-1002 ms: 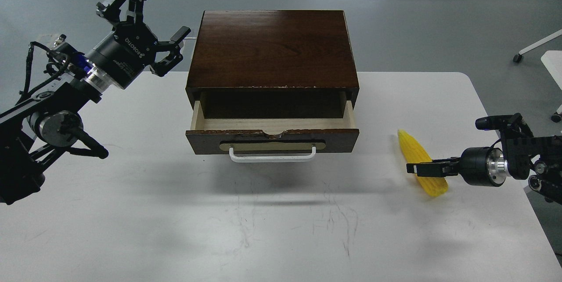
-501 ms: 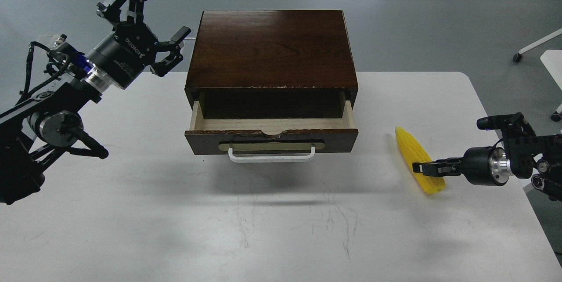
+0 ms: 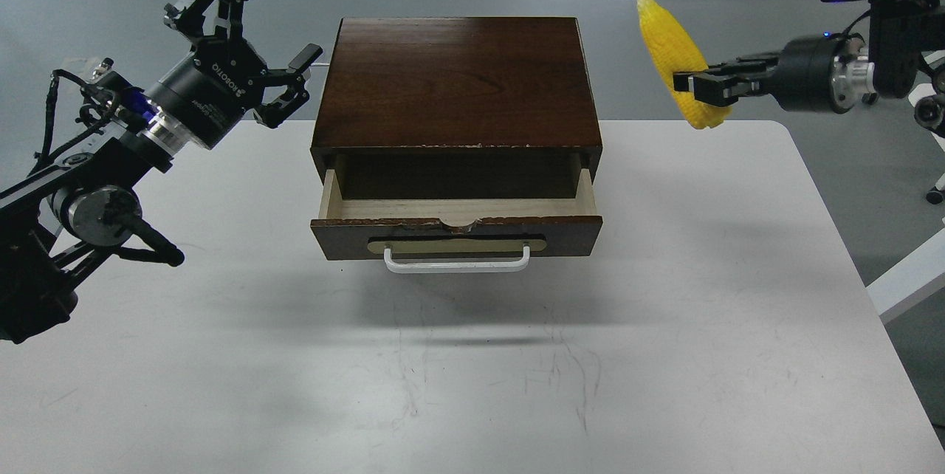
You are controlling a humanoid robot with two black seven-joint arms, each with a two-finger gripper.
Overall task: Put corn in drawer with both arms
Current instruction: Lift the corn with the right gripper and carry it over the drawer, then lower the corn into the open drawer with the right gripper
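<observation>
The right claw (image 3: pixel 700 86), clamped on the corn (image 3: pixel 673 46), has just lifted it off the worktop (image 3: pixel 664 356) to high right of the box, ready to carry left and down into the open drawer (image 3: pixel 456 217), while the left claw (image 3: pixel 244 42) hangs spread apart at far left.

Drawer (image 3: pixel 456 210) juts out front of box (image 3: pixel 456 83); corn (image 3: pixel 673 49) up right.
</observation>
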